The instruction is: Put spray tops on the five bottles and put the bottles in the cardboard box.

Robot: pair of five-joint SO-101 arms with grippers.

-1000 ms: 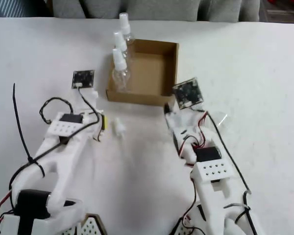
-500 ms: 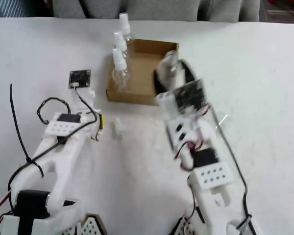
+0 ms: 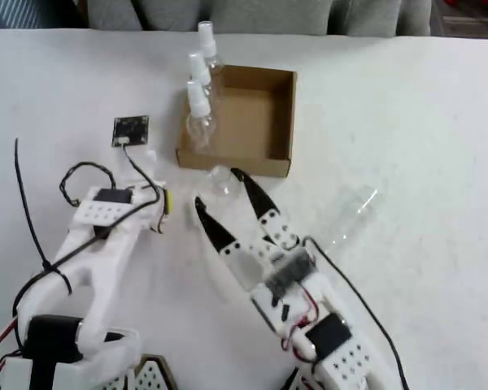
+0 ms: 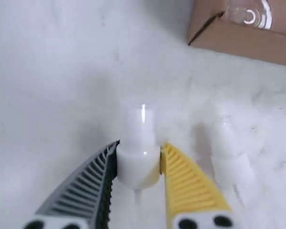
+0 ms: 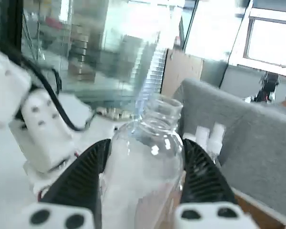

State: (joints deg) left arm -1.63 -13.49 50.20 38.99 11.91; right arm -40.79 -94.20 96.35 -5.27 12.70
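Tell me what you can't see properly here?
Left wrist view: the bottle past the cardboard box wall is cut off by the top edge; the loose spray top is blurred.
Right wrist view: the bottom edge cuts off the base of the open bottle in the right gripper.

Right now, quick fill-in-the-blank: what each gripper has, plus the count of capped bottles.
1. The left gripper is shut on a white ____.
2. The right gripper is shut on a clear ____ whose neck is uncapped.
3. ____ bottles with tops already on stand at the edge of the cardboard box.

Missing words: spray top; bottle; Three.
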